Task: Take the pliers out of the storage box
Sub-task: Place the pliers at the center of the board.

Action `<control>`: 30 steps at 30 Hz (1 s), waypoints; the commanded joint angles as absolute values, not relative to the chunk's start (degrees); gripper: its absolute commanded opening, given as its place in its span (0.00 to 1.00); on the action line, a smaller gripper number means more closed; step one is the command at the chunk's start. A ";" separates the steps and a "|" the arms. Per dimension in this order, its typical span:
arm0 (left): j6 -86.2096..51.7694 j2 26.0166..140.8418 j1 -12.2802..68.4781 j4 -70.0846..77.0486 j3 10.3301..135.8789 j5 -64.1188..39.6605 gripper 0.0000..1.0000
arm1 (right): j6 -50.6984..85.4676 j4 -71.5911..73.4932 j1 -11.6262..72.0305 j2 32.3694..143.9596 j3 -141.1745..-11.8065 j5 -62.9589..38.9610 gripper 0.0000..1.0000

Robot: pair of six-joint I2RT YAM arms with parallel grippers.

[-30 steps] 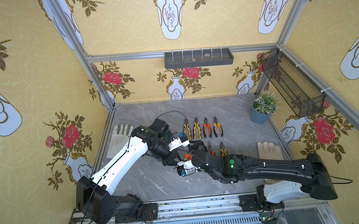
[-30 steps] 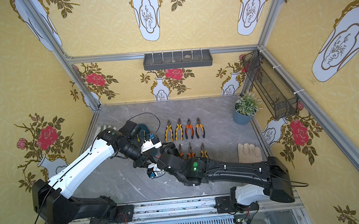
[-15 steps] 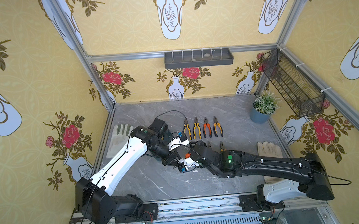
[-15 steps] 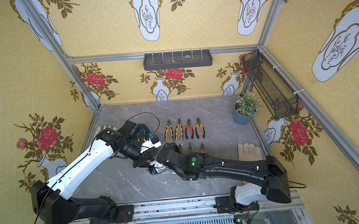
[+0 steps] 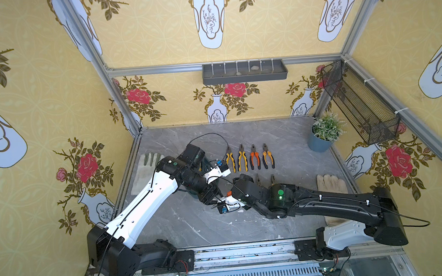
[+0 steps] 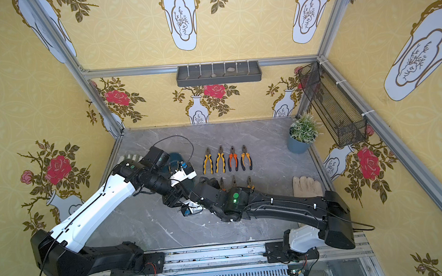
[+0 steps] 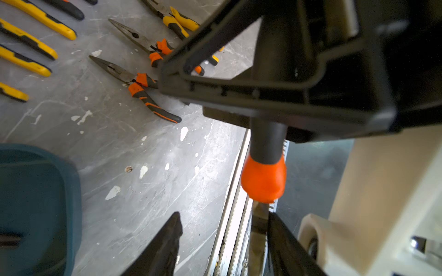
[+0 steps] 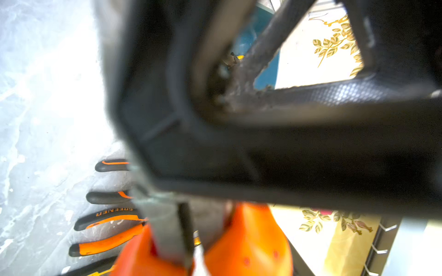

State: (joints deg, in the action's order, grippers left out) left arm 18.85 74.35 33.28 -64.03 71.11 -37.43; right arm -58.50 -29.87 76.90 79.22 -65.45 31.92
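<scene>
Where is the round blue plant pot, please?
In both top views the blue pot occupies the grey table's far right corner, under the black mesh basket.

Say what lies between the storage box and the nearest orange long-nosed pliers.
Nothing but bare, white-flecked tabletop, as the left wrist view shows between the storage box and those pliers.

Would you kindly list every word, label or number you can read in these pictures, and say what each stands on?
"GREENER": printed on a black-and-orange plier handle lying on the table, seen upside down in the right wrist view.
No other word, number or sign can be read in any view.
</scene>
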 commanded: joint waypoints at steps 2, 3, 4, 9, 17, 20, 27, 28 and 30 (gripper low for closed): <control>10.38 70.83 33.31 -57.54 70.69 -31.32 0.70 | -49.58 -32.25 74.72 81.39 -67.76 32.44 0.00; 7.96 69.71 33.23 -55.71 70.27 -28.37 0.75 | -47.75 -33.41 74.00 81.88 -68.37 31.84 0.00; 4.55 68.48 33.31 -53.64 69.89 -24.24 0.83 | -45.91 -34.91 73.13 82.32 -69.18 31.03 0.00; -6.18 63.61 33.22 -47.44 66.61 -13.18 0.99 | -39.02 -36.85 70.61 82.64 -69.19 29.53 0.00; -21.13 60.17 32.61 -43.51 61.79 -1.75 0.99 | -30.30 -36.87 69.44 79.65 -67.24 27.44 0.00; -26.03 61.11 27.55 -45.45 62.44 0.36 0.99 | -27.40 -37.18 69.43 78.67 -66.23 26.73 0.00; -35.09 58.61 24.52 -43.41 60.91 3.09 0.99 | -9.95 -38.89 69.26 80.23 -69.09 29.21 0.00; -37.87 58.42 24.52 -43.68 60.93 3.34 0.99 | -6.49 -39.62 69.22 81.02 -70.05 29.49 0.00; -42.27 58.10 22.60 -43.53 60.82 0.63 0.99 | 1.87 -41.95 69.09 83.24 -73.00 30.12 0.00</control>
State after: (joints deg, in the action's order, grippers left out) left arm -33.71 58.41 23.94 -44.40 61.25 1.06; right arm -12.93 -40.42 69.28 81.49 -70.26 27.94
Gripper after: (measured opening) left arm 0.991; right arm 0.533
